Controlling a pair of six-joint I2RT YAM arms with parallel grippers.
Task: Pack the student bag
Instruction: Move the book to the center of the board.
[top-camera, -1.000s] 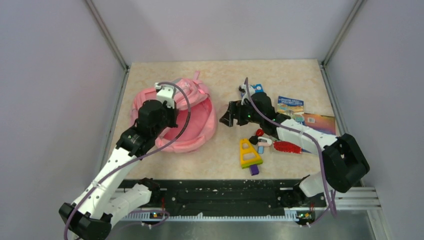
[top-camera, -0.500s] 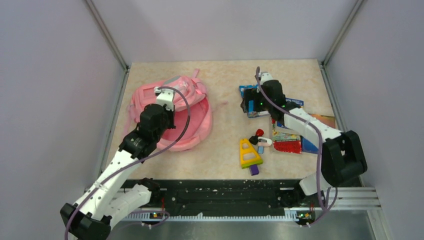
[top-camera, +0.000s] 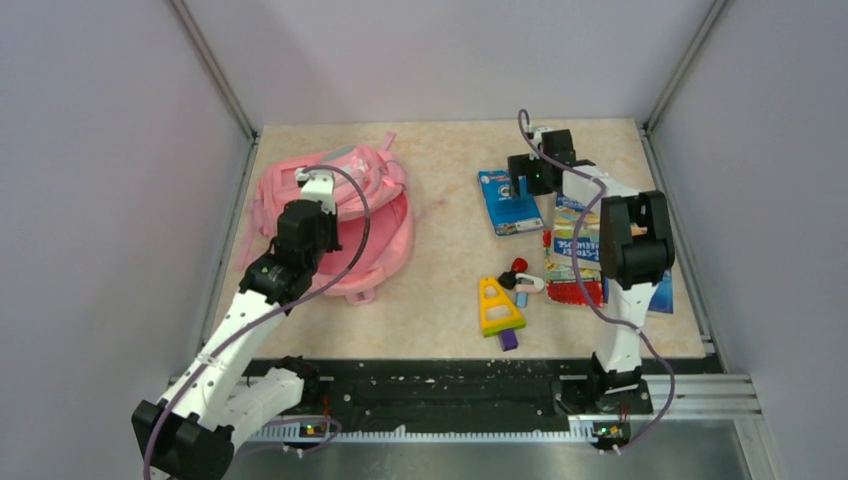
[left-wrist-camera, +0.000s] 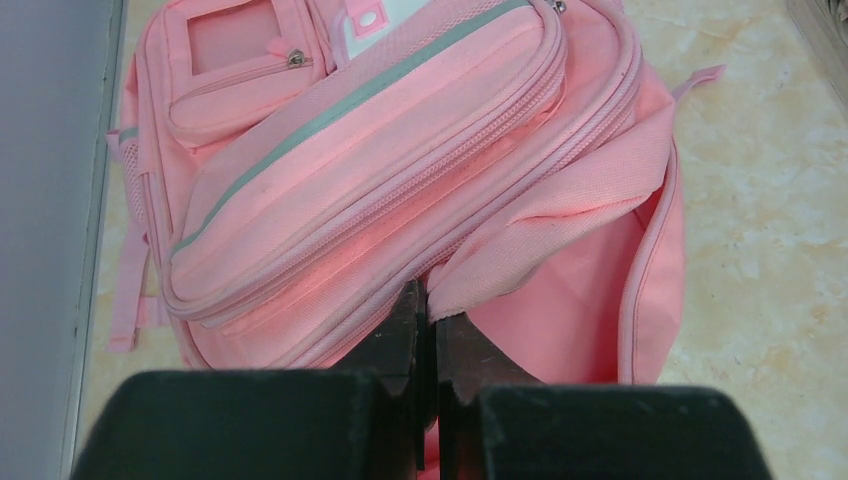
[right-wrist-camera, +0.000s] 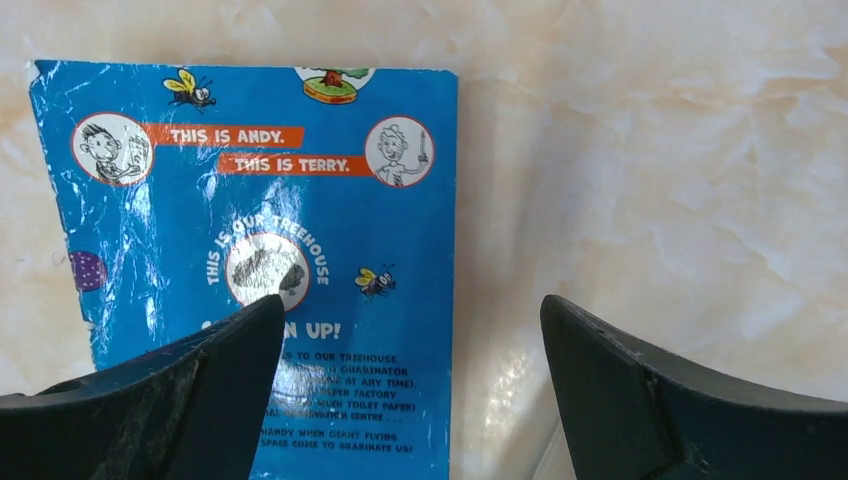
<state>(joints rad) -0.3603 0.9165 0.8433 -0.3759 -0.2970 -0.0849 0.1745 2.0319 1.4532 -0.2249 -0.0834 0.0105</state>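
Fingers (left-wrist-camera: 398, 345) of the left gripper (left-wrist-camera: 427, 295) are pressing flat against each other. Their tips are pinching the edge of a fabric flap at the open mouth of the large soft pink fabric student bag (left-wrist-camera: 370, 170) with grey zipper lines. The flap is rising out of the pinch, and pink lining is showing beside it. The bag is lying on the left half of the beige marble-patterned table (top-camera: 445, 165), close to the left wall, with its front pockets facing up and a pink strap trailing toward the far side. The left arm is reaching over the bag's near edge.

Fingers (right-wrist-camera: 180, 390) of the right gripper (right-wrist-camera: 410, 310) are standing spread wide apart and gripping nothing. They are poised over a flat blue paperback book (right-wrist-camera: 250, 200) with cartoon faces and orange banners. One finger is hanging over the cover, the other over bare table beside the book's edge. That book is lying on the far right part of the table, well apart from the bag. Nearer the arm bases, a colourful picture book (top-camera: 575, 255) is lying partly under the right arm. Just left of it, a yellow triangular plastic piece (top-camera: 497, 305) is resting beside a small red-and-white object (top-camera: 520, 275), too small to identify.
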